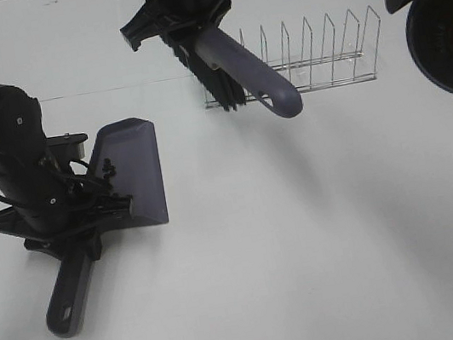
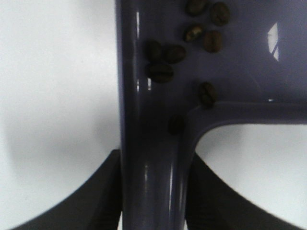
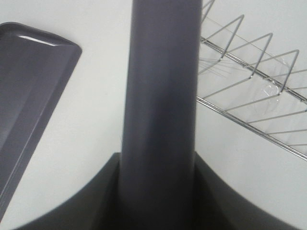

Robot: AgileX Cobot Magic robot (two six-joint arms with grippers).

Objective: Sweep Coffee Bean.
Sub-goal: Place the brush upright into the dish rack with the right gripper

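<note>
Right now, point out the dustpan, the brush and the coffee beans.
dustpan [image 1: 137, 175], high exterior view, bare floor of the pan.
brush [image 1: 244, 64], high exterior view, middle of its handle.
coffee beans [image 2: 159, 72], left wrist view, one bean inside the pan.

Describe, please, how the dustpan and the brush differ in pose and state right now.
The dustpan rests on the table, while the brush is held tilted by the wire rack. The dustpan holds coffee beans; the brush shows none. The left gripper clamps the dustpan, the right gripper the brush. Both have grey-purple handles.
</note>
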